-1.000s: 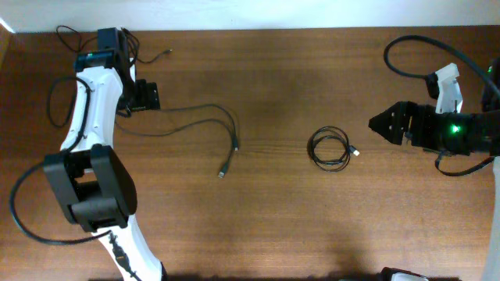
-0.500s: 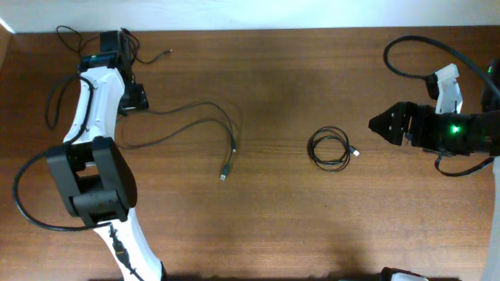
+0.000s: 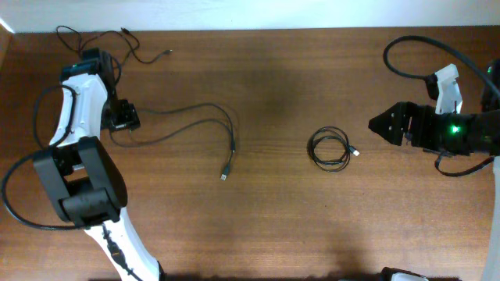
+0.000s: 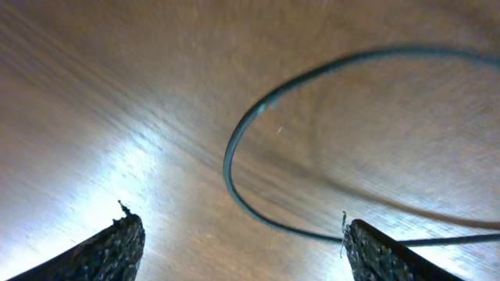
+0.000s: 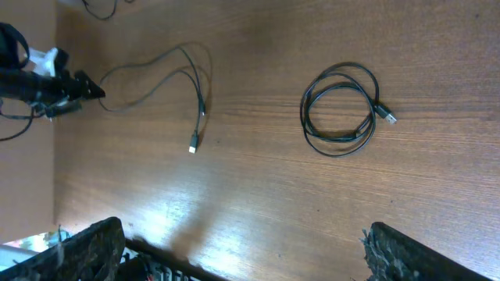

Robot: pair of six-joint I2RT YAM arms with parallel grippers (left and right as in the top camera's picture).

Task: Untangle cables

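Observation:
Three black cables lie apart on the brown table (image 3: 273, 226). A long loose cable (image 3: 234, 137) curves from the left side to its plug (image 3: 223, 175). A small coiled cable (image 3: 330, 148) sits right of centre. A third cable (image 3: 167, 53) lies at the back left. My left gripper (image 3: 123, 119) hangs over the long cable's left end. In the left wrist view the left gripper (image 4: 234, 228) is open, and a loop of cable (image 4: 228, 160) runs on the table between its fingers, close to the right fingertip (image 4: 367, 238). My right gripper (image 3: 375, 123) is open, to the right of the coil (image 5: 340, 109).
Thicker black wires fixed to the arms loop at the left edge (image 3: 16, 195) and at the back right (image 3: 406, 43). The table's back edge meets a white wall (image 3: 273, 12). The right wrist view shows the table's edge (image 5: 180, 261) beside the right gripper (image 5: 242, 238).
My left gripper has moved left and toward the front, to the long cable's left end, and that end of the cable has shifted a little. The right arm and the coil have not moved.

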